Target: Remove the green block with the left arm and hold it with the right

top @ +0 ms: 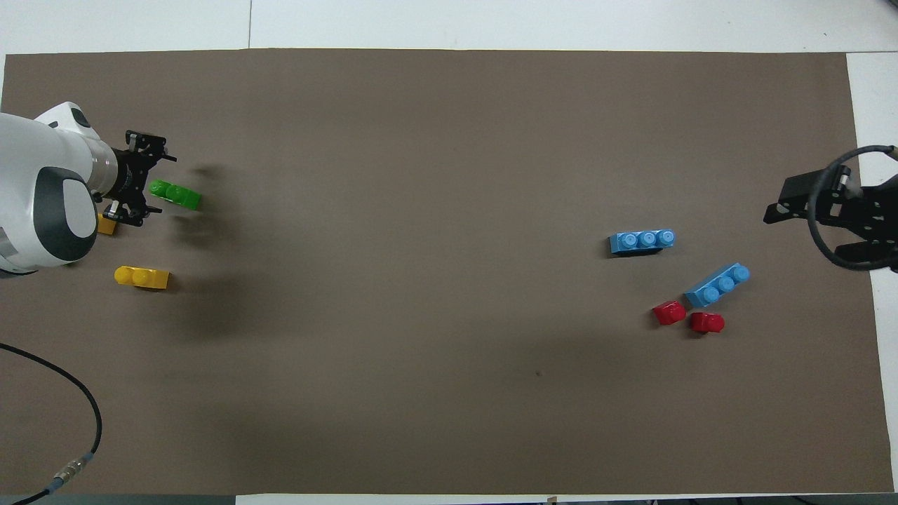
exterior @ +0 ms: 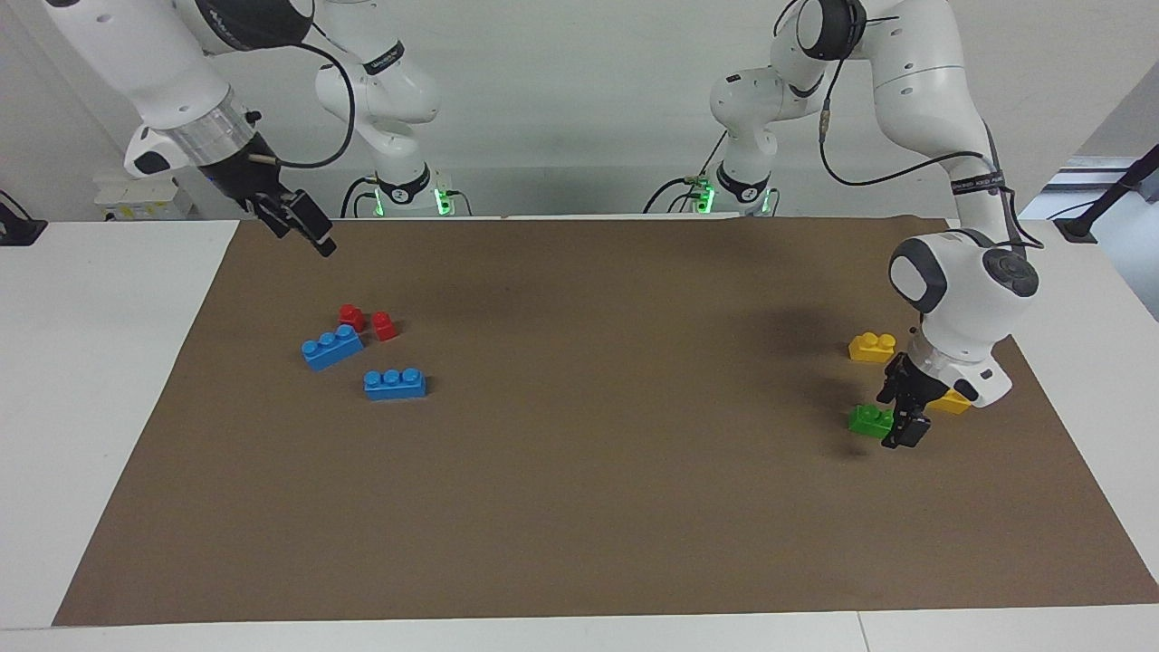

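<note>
1. Small bright green plastic two-stud brick (exterior: 871, 420) (top: 175, 194) lies on the brown mat (exterior: 579, 507) (top: 449, 421) at the left arm's end.
2. Left gripper (exterior: 908, 424) (top: 145, 181) hangs spread wide just beside it; contact unclear.
3. Yellow two-stud brick (exterior: 873, 346) (top: 142, 277) sits nearer the robots.
4. Right gripper (exterior: 308, 226) (top: 807, 207) waits raised over its end; its finger spread cannot be told.

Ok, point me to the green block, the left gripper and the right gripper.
green block (exterior: 870, 421): facing view, its studded top.
left gripper (exterior: 909, 433): facing view, between its fingertips.
right gripper (exterior: 312, 233): facing view, between its fingertips.
</note>
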